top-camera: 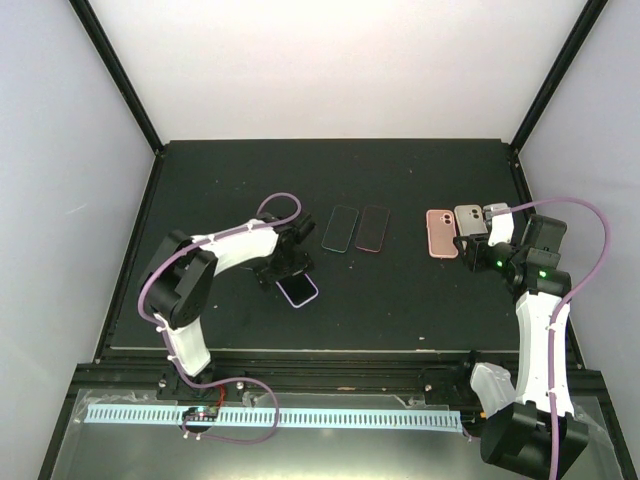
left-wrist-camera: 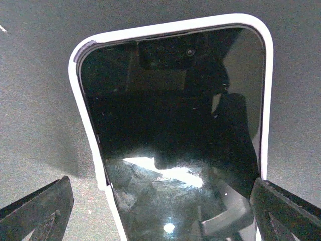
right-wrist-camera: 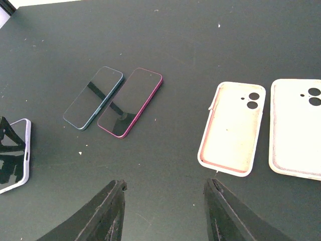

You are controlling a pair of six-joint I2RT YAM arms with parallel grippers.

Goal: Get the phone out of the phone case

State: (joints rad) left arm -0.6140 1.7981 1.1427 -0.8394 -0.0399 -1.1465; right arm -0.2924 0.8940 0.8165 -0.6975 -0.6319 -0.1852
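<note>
Mat edges: the black rectangular table mat (top-camera: 400, 310) is filling the middle of the top view, with white walls (top-camera: 60, 150) closing it in at the left, right and far sides.
Open room: bare mat is stretching across the upper part of that frame behind all the items, and along the lower centre between the two arms.
Task item: the dark-screened phone in its pale lilac rubbery case (top-camera: 298, 290) is lying flat, screen up, lower left of centre in the top view, well apart from the other items.
Left gripper: the left gripper (left-wrist-camera: 160, 216) is hanging over the phone's far end with its black fingers (left-wrist-camera: 37, 213) spread wide, one outside each long edge. The lower-left finger is standing clear of the case and the lower-right one is sitting just beside the rim; contact cannot be told.
Right gripper: the right gripper (right-wrist-camera: 164, 211) is hovering right of centre, jaws partly apart with nothing between them, near the pink-rimmed empty case (right-wrist-camera: 231, 128) and the cream empty case (right-wrist-camera: 298, 128).
Bare phones: a teal-edged phone (right-wrist-camera: 94, 98) and a magenta-edged phone (right-wrist-camera: 131, 102) are lying just beside each other at upper centre.
</note>
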